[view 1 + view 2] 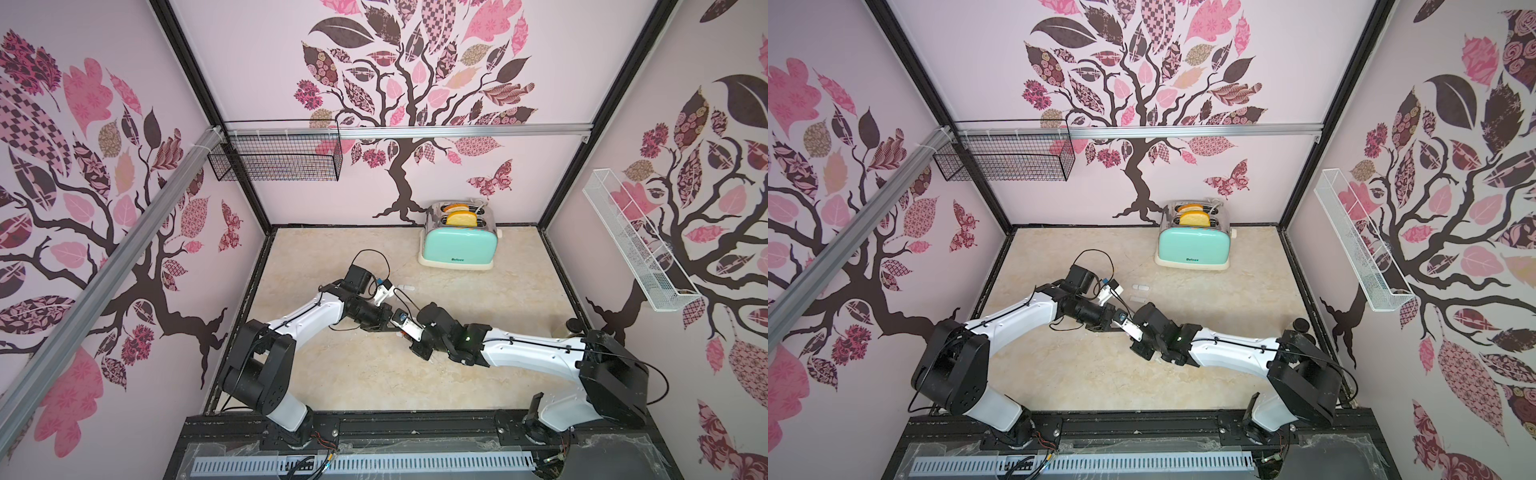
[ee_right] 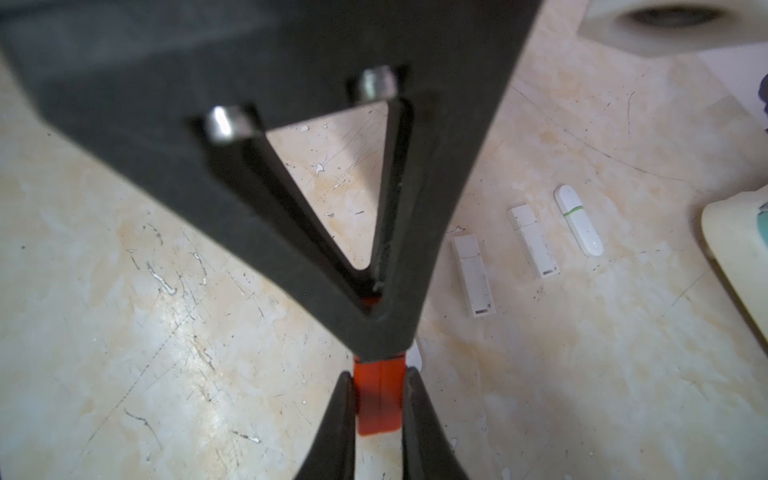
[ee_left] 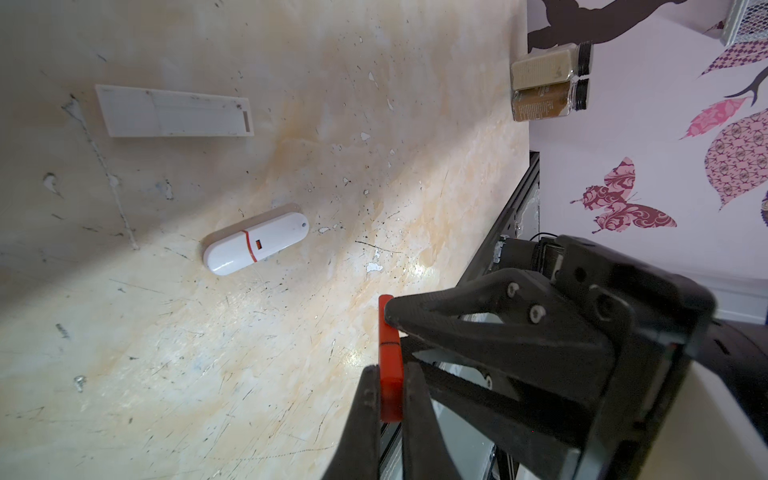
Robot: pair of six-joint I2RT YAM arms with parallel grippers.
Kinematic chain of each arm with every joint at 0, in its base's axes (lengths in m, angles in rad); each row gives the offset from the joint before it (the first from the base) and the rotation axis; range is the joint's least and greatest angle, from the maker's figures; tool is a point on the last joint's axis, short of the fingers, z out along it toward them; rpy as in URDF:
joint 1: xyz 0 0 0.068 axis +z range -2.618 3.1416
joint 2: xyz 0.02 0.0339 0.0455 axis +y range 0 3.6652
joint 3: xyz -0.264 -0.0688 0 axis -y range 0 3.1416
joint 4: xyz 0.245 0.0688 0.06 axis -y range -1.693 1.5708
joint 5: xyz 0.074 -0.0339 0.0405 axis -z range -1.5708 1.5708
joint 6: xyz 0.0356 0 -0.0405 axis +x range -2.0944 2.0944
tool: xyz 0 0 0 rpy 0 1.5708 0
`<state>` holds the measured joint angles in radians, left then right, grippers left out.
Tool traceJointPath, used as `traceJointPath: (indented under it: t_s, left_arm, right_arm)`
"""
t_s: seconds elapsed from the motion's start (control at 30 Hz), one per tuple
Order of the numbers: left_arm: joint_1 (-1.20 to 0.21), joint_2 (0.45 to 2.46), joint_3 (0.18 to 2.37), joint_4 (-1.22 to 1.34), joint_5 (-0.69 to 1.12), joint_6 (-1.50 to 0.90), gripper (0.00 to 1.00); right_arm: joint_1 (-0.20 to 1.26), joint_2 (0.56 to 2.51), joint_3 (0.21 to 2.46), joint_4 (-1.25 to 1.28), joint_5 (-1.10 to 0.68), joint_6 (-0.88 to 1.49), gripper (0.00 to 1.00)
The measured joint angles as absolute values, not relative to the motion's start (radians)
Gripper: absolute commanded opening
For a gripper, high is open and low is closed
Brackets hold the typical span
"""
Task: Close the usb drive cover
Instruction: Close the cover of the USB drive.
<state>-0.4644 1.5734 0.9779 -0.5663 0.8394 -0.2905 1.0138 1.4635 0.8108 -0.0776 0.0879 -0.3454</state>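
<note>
The red usb drive (image 3: 390,374) is held over the table (image 3: 166,374), clamped at one end by the left jaws and at its cover (image 3: 390,337) end by the right jaws. If pushed off-axis, the cover could be jammed or the drive twisted loose.

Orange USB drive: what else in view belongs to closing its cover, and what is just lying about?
In the job: orange USB drive, left gripper, right gripper, both shut on it.
Lying about: white USB sticks, mint toaster, two spice jars, wall baskets.
</note>
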Motion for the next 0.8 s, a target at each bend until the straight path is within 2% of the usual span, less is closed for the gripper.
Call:
traceJointPath:
  t_s: [0.1,0.27,0.63,0.67,0.7,0.8]
  left_arm:
    - [-0.464,1.573,0.978,-0.573,0.830,-0.287,0.00]
    - [-0.464,1.573,0.983,-0.526,0.813,-0.289,0.00]
    - [-0.464,1.568,0.984,-0.563,0.801,-0.287,0.00]
    - [-0.464,1.567,0.984,-0.564,0.799,-0.287,0.01]
    - [-0.465,1.567,0.984,-0.567,0.796,-0.287,0.08]
    - [-0.469,1.549,0.984,-0.579,0.777,-0.282,0.17]
  right_arm:
    - [1.021,1.464,0.780,-0.015,0.112,-0.334,0.00]
    - [0.960,1.464,0.785,-0.006,0.017,-0.223,0.00]
    - [0.995,1.477,0.795,-0.020,0.062,-0.294,0.00]
    - [0.996,1.478,0.795,-0.021,0.065,-0.301,0.00]
    - [0.998,1.479,0.796,-0.023,0.070,-0.309,0.00]
    - [1.004,1.479,0.797,-0.021,0.083,-0.323,0.00]
